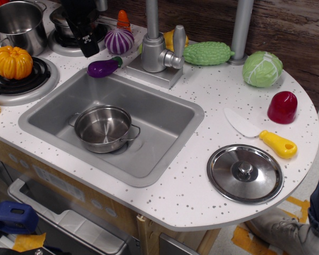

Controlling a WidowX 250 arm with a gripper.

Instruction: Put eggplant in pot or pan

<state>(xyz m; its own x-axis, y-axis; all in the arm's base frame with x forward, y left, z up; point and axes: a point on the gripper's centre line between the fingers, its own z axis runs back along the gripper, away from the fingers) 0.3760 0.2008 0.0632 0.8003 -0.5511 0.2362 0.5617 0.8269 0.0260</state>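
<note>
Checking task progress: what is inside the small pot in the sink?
Nothing: the pot shows a bare steel bottom. The eggplant lies on the counter behind the sink.

Brightness: bright and even across the white speckled counter.
Light source: overhead, judging by highlights on top surfaces.
Shadows: soft and short; a faint one lies under the pot in the sink.
Glare: bright glints on the round lid, the faucet and the pot rim.
Sharpness: centre crisp; the black gripper looks slightly smeared.
Dim zones: below the counter edge, darker and softer.
</note>
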